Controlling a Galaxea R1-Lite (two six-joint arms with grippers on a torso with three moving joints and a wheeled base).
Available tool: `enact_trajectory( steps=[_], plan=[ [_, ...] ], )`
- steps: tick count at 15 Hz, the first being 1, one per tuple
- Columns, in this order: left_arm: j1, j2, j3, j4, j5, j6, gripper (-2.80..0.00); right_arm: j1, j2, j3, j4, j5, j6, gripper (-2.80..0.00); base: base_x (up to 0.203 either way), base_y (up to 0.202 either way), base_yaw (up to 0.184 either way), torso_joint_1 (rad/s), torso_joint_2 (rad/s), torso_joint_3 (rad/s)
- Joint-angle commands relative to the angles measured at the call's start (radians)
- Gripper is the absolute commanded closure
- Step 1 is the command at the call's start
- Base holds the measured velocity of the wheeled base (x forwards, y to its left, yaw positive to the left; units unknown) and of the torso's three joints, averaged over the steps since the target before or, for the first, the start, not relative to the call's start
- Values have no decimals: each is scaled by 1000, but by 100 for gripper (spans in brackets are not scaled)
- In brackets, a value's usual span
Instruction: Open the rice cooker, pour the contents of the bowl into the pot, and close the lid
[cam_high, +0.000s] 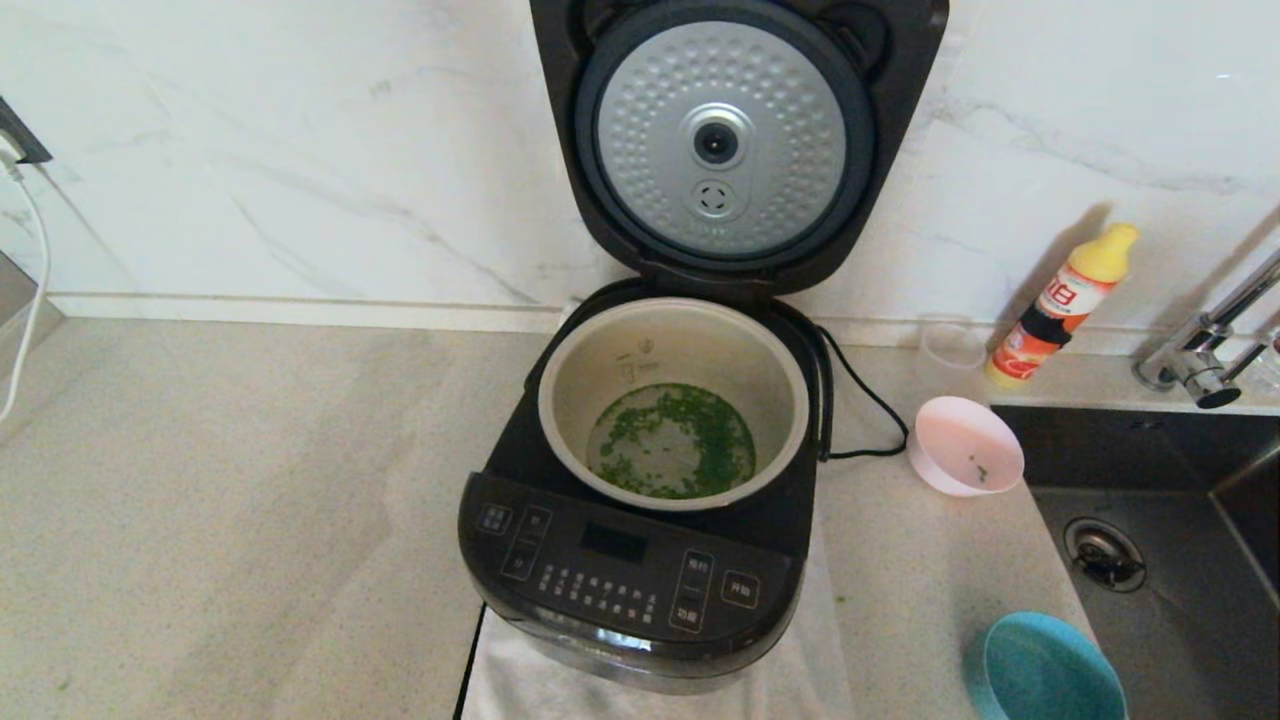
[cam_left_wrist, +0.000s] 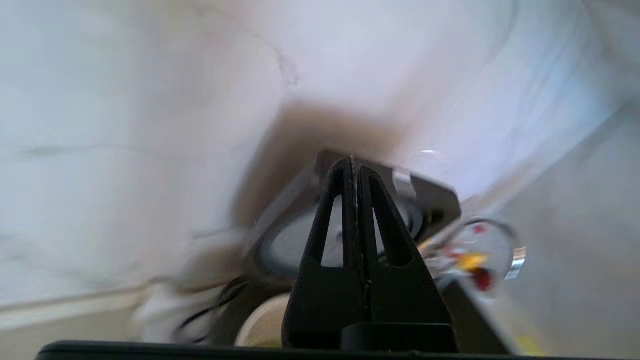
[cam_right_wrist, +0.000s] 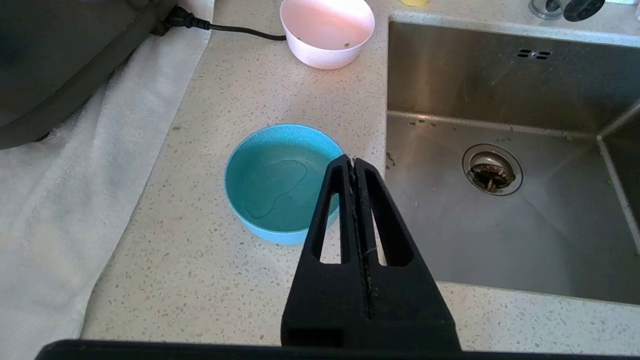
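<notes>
Overhead, dimpled silver lid (cam_high: 718, 135) stands above smooth cream pot (cam_high: 672, 345).

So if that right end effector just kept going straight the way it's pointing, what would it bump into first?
Probably the blue bowl: the shut right end effector points mostly forward and slightly down, toward its right rim, beside the sink. Depth is hard to judge, so it might land on the countertop beside it.

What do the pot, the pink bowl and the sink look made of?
Pot: likely coated metal, matte cream wall with printed marks. Bowl: probably plastic, smooth pale-pink wall, dull sheen. Sink: apparently brushed stainless steel, grey with soft reflections.
</notes>
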Motion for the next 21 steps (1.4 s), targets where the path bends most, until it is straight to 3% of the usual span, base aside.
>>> enact_trajectory(
  steps=[1,4,6,8,21],
  plan=[
    [-10,256,-121,-54,-53,-47,0,0,3,0,0,0,0,0,0,0,0,0,0,0],
    [-28,424,-282,-190,-92,-188,0,0,3,0,0,0,0,0,0,0,0,0,0,0],
    [-38,475,-301,-316,-175,-262,0,0,3,0,0,0,0,0,0,0,0,0,0,0],
    [-58,506,-302,-385,-189,-307,0,0,3,0,0,0,0,0,0,0,0,0,0,0],
    [-186,586,-302,-485,-193,-306,0,0,3,0,0,0,0,0,0,0,0,0,0,0]
  ],
)
